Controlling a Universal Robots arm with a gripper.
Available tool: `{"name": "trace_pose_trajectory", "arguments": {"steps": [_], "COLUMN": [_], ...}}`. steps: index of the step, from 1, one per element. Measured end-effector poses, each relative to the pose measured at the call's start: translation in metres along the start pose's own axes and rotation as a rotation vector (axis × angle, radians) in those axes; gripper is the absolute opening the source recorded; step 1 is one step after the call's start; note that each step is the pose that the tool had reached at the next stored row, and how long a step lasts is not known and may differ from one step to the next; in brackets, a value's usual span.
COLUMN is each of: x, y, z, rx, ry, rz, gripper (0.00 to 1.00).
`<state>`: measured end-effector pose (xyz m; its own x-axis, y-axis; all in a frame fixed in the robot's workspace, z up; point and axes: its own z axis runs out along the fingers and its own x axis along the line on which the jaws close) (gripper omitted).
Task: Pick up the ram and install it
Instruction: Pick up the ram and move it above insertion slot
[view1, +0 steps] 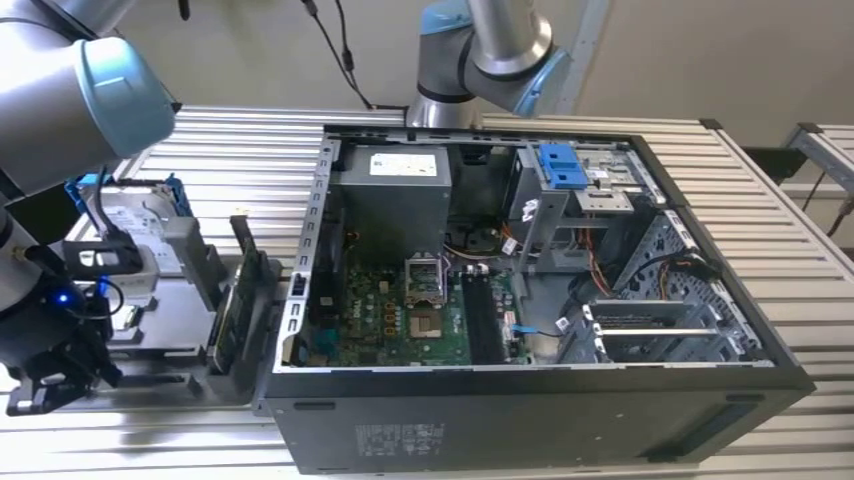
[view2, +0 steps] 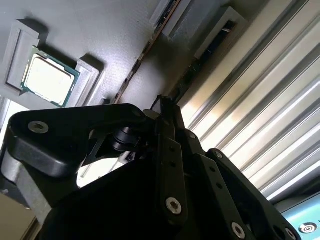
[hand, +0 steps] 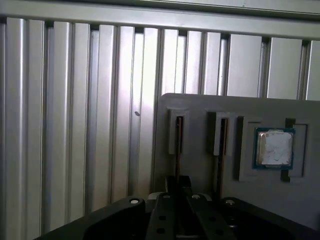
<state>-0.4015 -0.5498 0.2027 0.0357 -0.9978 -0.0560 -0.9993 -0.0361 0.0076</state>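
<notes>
The ram (hand: 178, 145) is a thin dark stick standing on edge in a slot of the grey parts holder (hand: 200, 105). It is the slot farther from the processor chip. In the second wrist view the ram (view2: 192, 70) runs straight toward my fingertips. My gripper (hand: 178, 187) is in line with that slot, fingers closed on the stick and holding it. In the exterior view my gripper (view1: 47, 395) hangs low at the holder's front end on that view's left.
A second thin board (hand: 220, 145) stands in the neighbouring slot, beside a processor chip (hand: 274, 148). A silver hard drive (view1: 134, 235) sits at the holder's back. The open computer case (view1: 534, 280) lies at the exterior view's right, motherboard slots (view1: 481, 320) exposed. Ribbed aluminium table (hand: 75, 125) all around.
</notes>
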Motion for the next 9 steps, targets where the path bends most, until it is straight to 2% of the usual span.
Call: {"name": "trace_pose_trajectory", "arguments": {"steps": [9], "x": [-0.0004], "y": [0.0001], "z": [-0.0067], "rx": [0.0000], "ry": [0.0000], "rz": [0.000], "gripper": [0.14]}}
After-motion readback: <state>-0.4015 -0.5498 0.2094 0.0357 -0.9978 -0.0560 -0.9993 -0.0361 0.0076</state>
